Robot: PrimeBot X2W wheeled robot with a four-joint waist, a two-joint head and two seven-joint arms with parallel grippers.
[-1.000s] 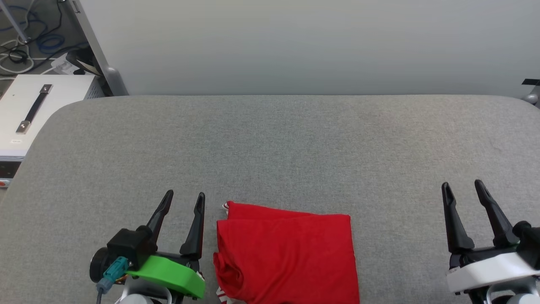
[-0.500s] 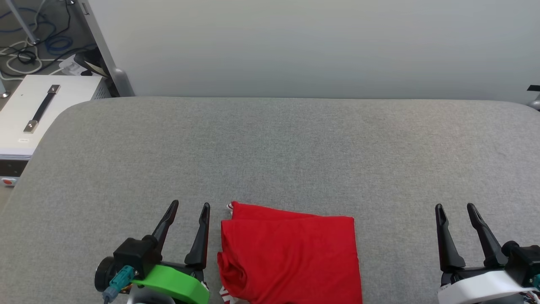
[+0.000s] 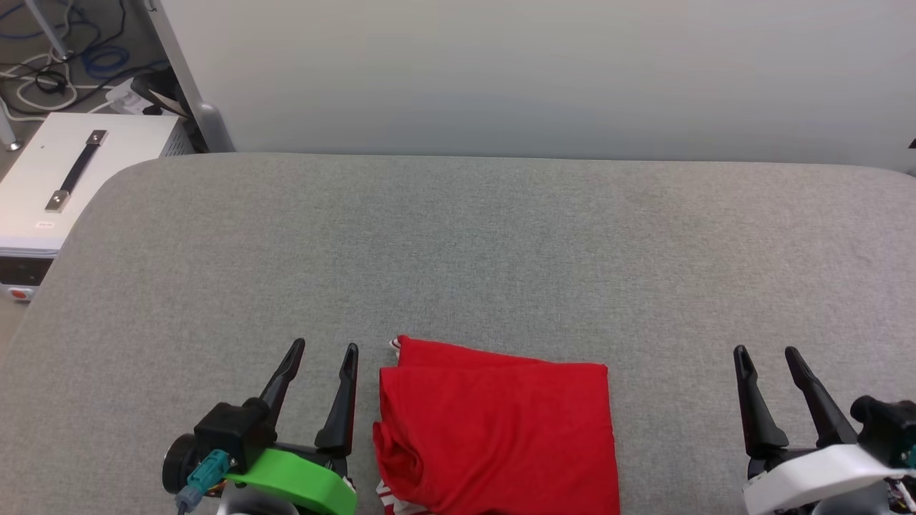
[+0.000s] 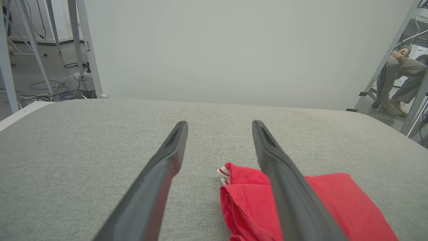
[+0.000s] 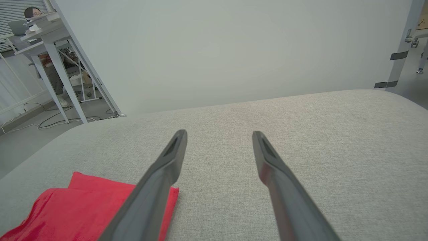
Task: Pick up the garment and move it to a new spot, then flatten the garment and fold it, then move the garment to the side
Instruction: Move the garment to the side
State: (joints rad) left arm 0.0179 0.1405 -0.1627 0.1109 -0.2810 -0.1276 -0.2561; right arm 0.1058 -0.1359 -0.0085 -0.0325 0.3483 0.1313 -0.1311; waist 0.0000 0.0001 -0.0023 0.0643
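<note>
Red folded garment [image 3: 501,429] on grey fabric table [image 3: 458,250]

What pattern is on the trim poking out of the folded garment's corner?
The trim is red-and-white striped, clearest in the left wrist view.

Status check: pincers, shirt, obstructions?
Left pincer open, beside shirt. Right pincer open, apart. Shirt folded on table. Nothing blocking.

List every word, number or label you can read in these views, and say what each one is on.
No text can be read.
On the red garment: folded with a plain side up, no lettering or number showing.
On the white case: a small label, too small to read.
</note>
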